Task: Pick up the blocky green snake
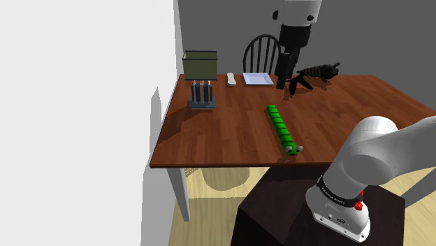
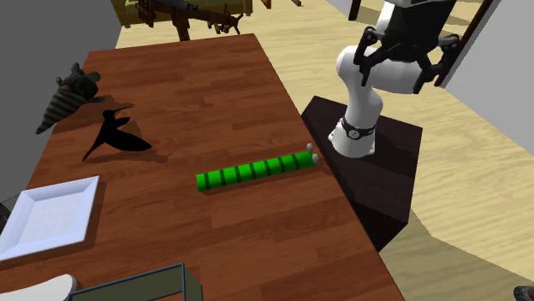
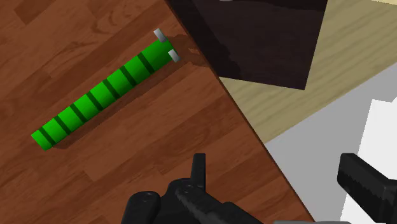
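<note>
The blocky green snake (image 1: 281,129) lies stretched out flat on the wooden worktop (image 1: 230,133). Its tail is about mid-worktop. Its head, with two grey stubs, is close to the near edge, just by the stand (image 1: 314,216).

The end effector (image 3: 280,168) hangs high over the near side, well apart from the snake. Its two black fingers (image 3: 199,167) stand wide apart with nothing between them. In the wrist view the snake (image 3: 102,95) lies off to one side of the fingers, not in their gap.

To do the step well, I judge the arm should first travel away from the near edge, and toward the shoulder view's right, until the snake's middle sits between the fingers. The wrist should then turn so the fingers straddle the narrow body crosswise, and only then come down and close. A mid-body grip looks safest. The body is segmented and may sag, and a knock at the head end could slide it off the edge.

The other things stand at the far side:
- two dark figures (image 1: 318,72) well away from the end effector
- a white tray (image 1: 257,79)
- a small white piece (image 1: 230,80)
- an olive box (image 1: 199,64) and a rack of dark tubes (image 1: 202,94), toward the shoulder view's left
- a chair (image 1: 262,52) beyond the far edge

None of them lies on the way to the snake.
</note>
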